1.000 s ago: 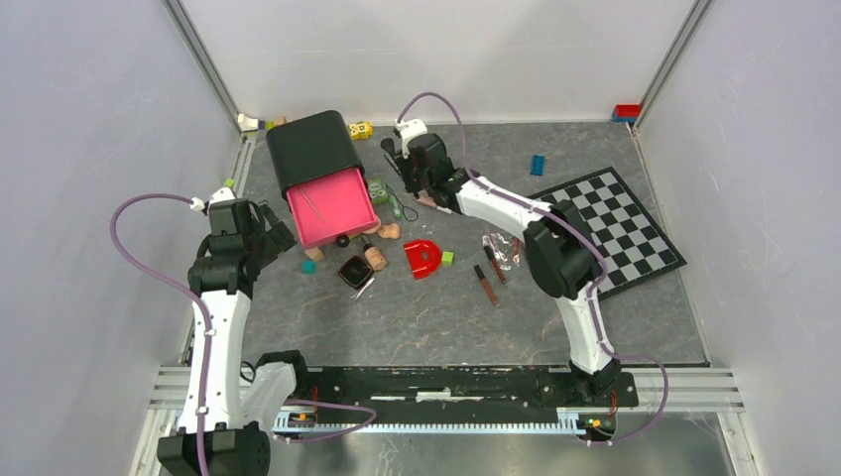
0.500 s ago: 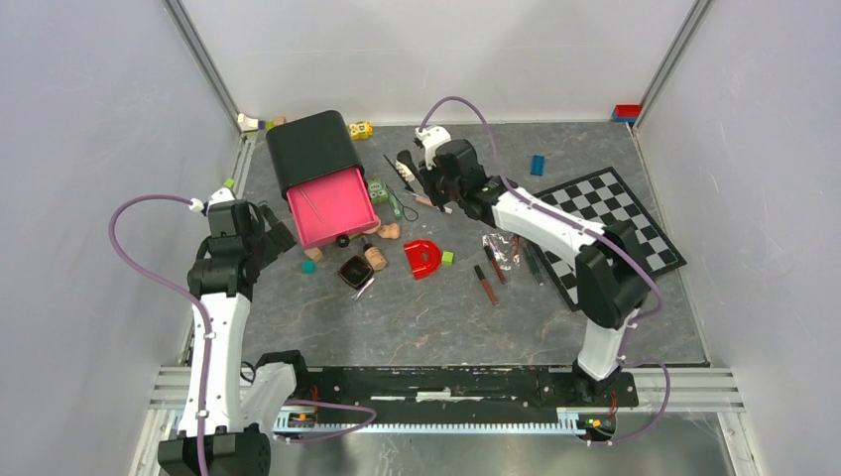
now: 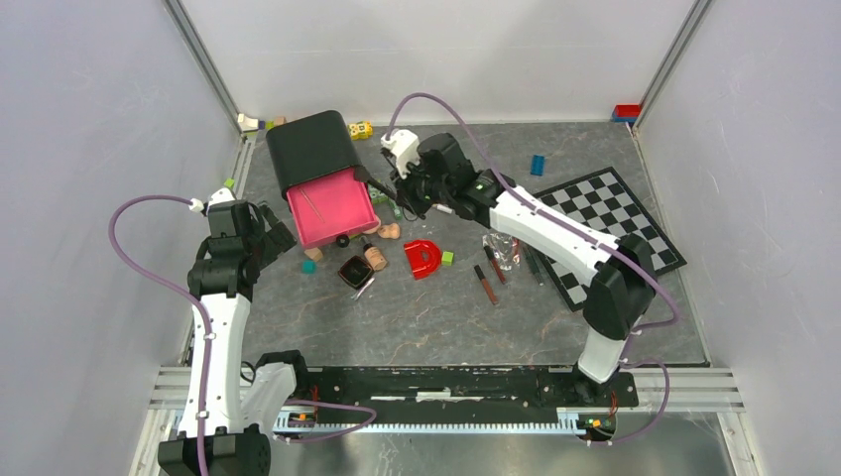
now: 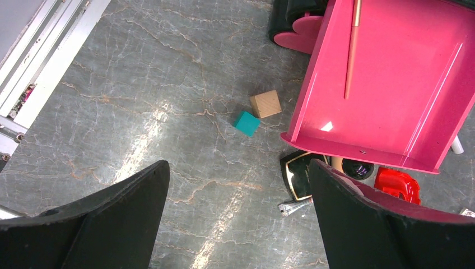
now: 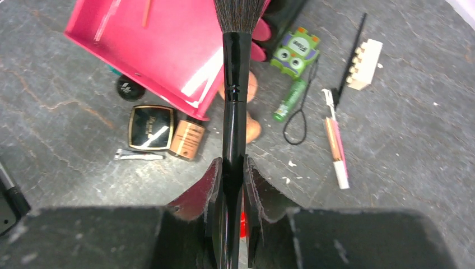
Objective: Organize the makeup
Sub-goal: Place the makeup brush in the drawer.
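We log, upper right: pink tray (image 4: 403, 95), one pink pencil (image 4: 352, 50) inside. Centre, on the grey table (image 4: 140, 84): wooden cube (image 4: 265, 103) just beside teal cube (image 4: 247, 123). At the tray's lower edge: black compact (image 4: 297, 174), red piece (image 4: 399, 185). Bottom corners: left gripper (image 4: 240, 174), fingers spread wide.

Your widest lane is the bare table (image 3: 417, 322) between arm bases and clutter. Left of the pink drawer (image 4: 392, 84) it's free except a tan cube (image 4: 265, 103) and a teal cube (image 4: 246, 123). Drawer floor is mostly bare, with one slim pink stick (image 4: 352, 50) along a side. Its front lip is crowded: compact (image 5: 149, 128), beige bottle (image 5: 186, 139), round black pot (image 5: 127, 87), red piece (image 3: 421, 258). Right of it, green brick (image 5: 295, 50), cream brick (image 5: 364, 64) and black wand (image 5: 350, 59) block low passes. The brush (image 5: 232, 84) clamped in your right gripper (image 5: 231, 168) points at the drawer's right edge. Chessboard (image 3: 615, 213) fills the right side.
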Motion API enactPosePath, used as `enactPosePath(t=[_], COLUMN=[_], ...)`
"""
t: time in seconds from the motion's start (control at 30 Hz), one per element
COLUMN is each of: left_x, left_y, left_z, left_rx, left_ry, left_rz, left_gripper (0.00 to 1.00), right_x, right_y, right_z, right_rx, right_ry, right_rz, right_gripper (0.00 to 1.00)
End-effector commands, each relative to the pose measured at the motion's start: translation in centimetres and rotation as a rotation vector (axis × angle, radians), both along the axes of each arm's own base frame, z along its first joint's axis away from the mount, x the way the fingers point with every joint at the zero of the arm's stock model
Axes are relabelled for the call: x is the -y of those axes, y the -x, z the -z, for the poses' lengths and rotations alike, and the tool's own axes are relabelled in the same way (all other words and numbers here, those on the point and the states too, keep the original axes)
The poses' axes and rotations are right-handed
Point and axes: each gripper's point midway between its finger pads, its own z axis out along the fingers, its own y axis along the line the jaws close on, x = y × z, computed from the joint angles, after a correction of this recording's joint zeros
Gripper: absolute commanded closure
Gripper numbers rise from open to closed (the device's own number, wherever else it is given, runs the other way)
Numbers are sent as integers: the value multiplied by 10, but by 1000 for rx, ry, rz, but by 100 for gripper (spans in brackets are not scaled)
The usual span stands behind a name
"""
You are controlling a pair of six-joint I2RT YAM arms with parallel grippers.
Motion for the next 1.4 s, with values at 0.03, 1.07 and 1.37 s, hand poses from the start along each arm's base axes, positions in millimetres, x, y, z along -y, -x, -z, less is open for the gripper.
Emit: enactPosePath(t=[0.03, 1.07, 1.37], left_x=[-4, -4, -4], left_y=[-4, -5, -5], left_z=[-9, -8, -9], left_rx=[40, 38, 39], left_ry=[-38, -35, -36], left_rz=[5, 7, 5], left_gripper=[0, 0, 0], right_x=[-22, -99, -114], right_y=[8, -27, -22], right_z=[-9, 7, 12], right_rx=[17, -34, -42], right_ry=[17, -44, -66], right_rz=[-47, -59, -76], right_gripper=[100, 100, 100])
